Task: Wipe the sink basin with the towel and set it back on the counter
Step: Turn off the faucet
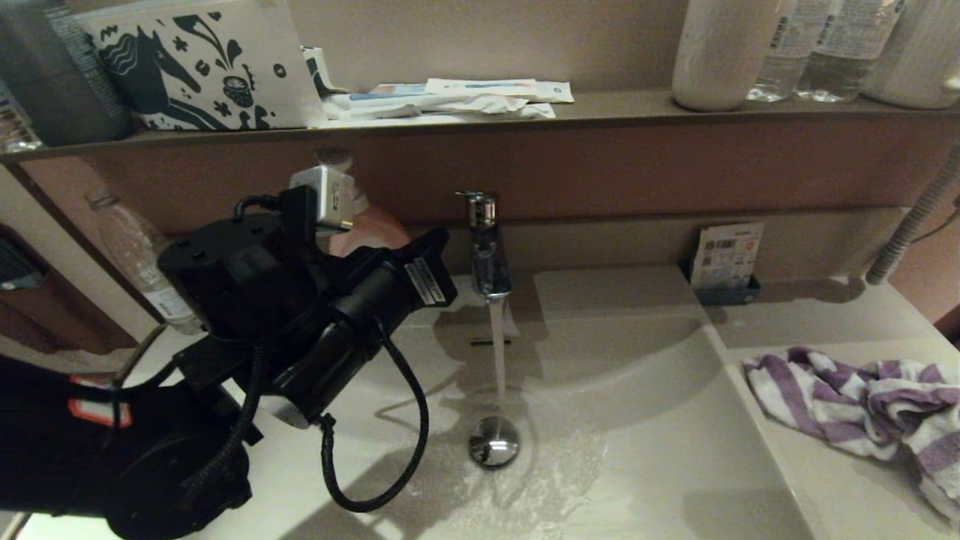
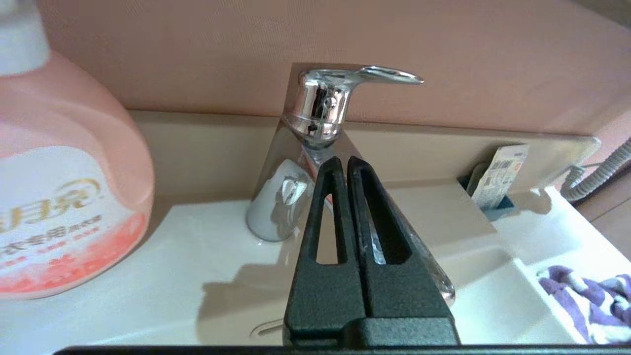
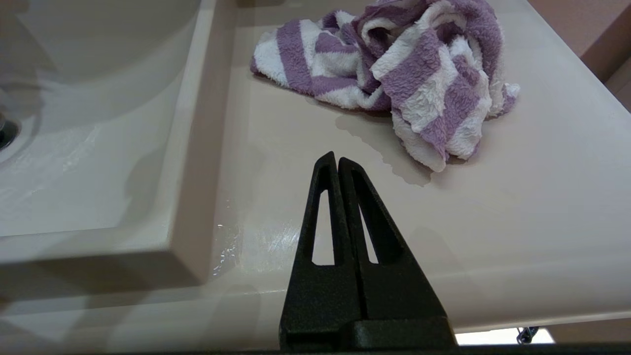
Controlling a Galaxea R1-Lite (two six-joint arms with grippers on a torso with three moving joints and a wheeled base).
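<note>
The purple and white striped towel (image 1: 862,397) lies crumpled on the beige counter (image 1: 840,499), to the right of the sink basin (image 1: 660,480). Water runs from the chrome faucet (image 1: 486,247) onto the basin floor beside the round drain plug (image 1: 493,441). My left gripper (image 1: 439,251) is shut and empty, its tips (image 2: 343,160) just in front of the faucet body (image 2: 320,106), below the lever (image 2: 389,75). In the right wrist view my right gripper (image 3: 336,159) is shut and empty above the counter (image 3: 493,222), short of the towel (image 3: 394,74).
A pink soap bottle (image 2: 59,172) stands left of the faucet, and a clear plastic bottle (image 1: 142,262) further left. A card holder (image 1: 726,262) sits at the counter's back. The dark shelf (image 1: 600,109) above carries bottles and packets. A wet patch (image 3: 384,148) lies by the towel.
</note>
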